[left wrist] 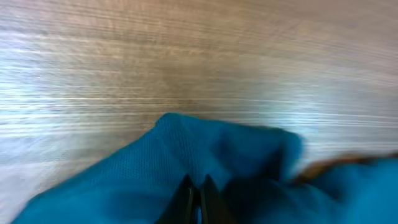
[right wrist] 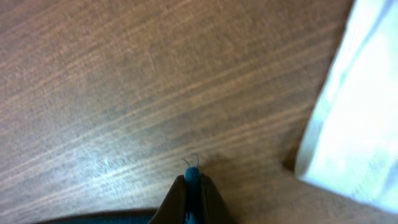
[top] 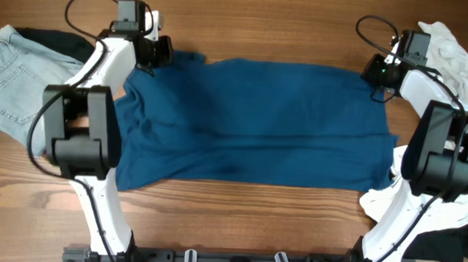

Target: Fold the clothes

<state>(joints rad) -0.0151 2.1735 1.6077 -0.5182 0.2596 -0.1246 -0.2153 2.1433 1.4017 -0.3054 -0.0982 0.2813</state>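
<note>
Blue shirt: spread flat at table centre, held at both far corners.

The far-left corner is clamped in the left gripper, with cloth bunched around it. The far-right corner is nipped in the right gripper, where only a sliver of cloth is seen. The paired grips are judged to ready the far edge for carrying toward the near hem. Bare table is left beyond both long edges. The sides are crowded by jeans and white garments.
</note>
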